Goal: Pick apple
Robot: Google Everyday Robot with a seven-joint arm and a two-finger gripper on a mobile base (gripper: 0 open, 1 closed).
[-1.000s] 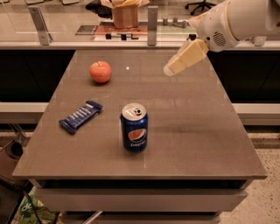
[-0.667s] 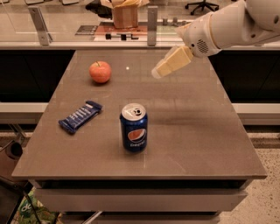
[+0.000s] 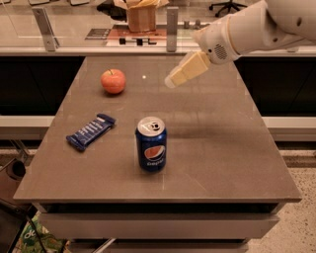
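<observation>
The apple (image 3: 113,81) is small, round and orange-red. It sits on the brown table (image 3: 207,148) at the far left. My gripper (image 3: 174,81) hangs in the air above the far middle of the table, to the right of the apple and well apart from it. It points down and to the left from the white arm (image 3: 247,29), which comes in from the upper right. It holds nothing that I can see.
A blue Pepsi can (image 3: 151,144) stands upright at the table's middle front. A blue snack bar (image 3: 91,131) lies at the left. Behind the table runs a counter with a cardboard box (image 3: 140,15) and metal posts (image 3: 171,22).
My gripper and arm have moved left across the far side of the table, closer to the apple. The apple, can and snack bar have not moved.
</observation>
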